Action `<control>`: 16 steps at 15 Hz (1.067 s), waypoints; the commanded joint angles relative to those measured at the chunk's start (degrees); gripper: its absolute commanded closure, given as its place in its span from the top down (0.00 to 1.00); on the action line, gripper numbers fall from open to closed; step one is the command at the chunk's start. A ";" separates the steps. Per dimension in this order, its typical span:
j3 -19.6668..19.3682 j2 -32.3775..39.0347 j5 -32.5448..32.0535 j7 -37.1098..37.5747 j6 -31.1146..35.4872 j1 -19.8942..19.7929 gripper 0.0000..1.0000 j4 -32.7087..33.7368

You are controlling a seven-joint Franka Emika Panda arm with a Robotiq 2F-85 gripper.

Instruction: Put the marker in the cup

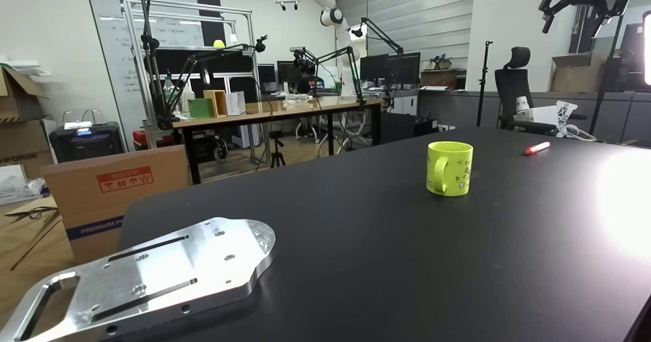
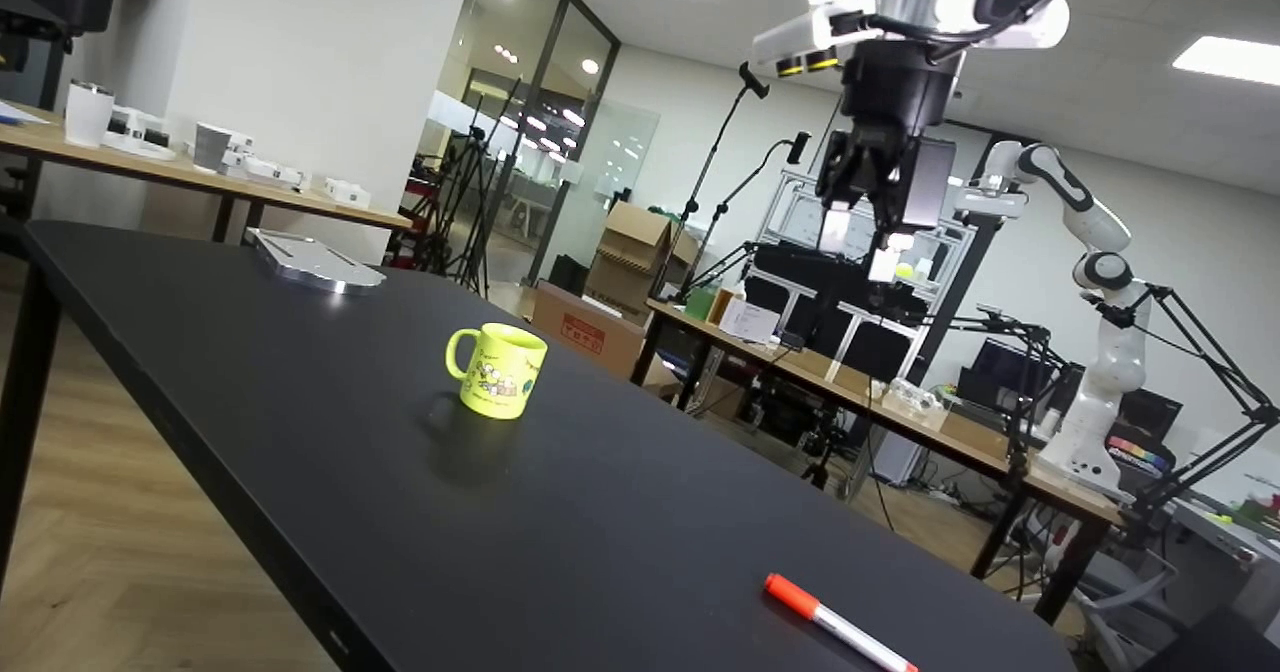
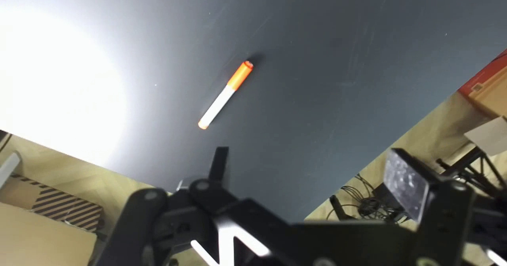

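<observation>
The marker is white with a red-orange cap and lies flat on the black table. It shows in both exterior views (image 1: 537, 148) (image 2: 840, 624) and in the wrist view (image 3: 225, 95), ahead of the fingertips and left of the jaws' middle. The yellow-green cup stands upright on the table with its handle to the side, in both exterior views (image 1: 450, 169) (image 2: 500, 372). It is out of the wrist view. My gripper is open and empty, high above the table, in both exterior views (image 1: 572, 26) (image 2: 862, 242). In the wrist view its fingers (image 3: 309, 155) are wide apart.
A flat silver metal plate (image 1: 203, 265) lies at the table's end beyond the cup, also in an exterior view (image 2: 315, 262). The black table (image 1: 356, 260) has a bright glare patch. A cardboard box (image 1: 122, 189) stands on the floor beside the table.
</observation>
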 commanded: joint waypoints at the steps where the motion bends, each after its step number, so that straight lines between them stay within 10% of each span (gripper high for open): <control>1: -1.46 8.04 4.08 6.34 -6.52 -1.40 1.00 11.52; 16: -1.63 9.73 6.85 6.69 -7.79 -2.00 1.00 12.83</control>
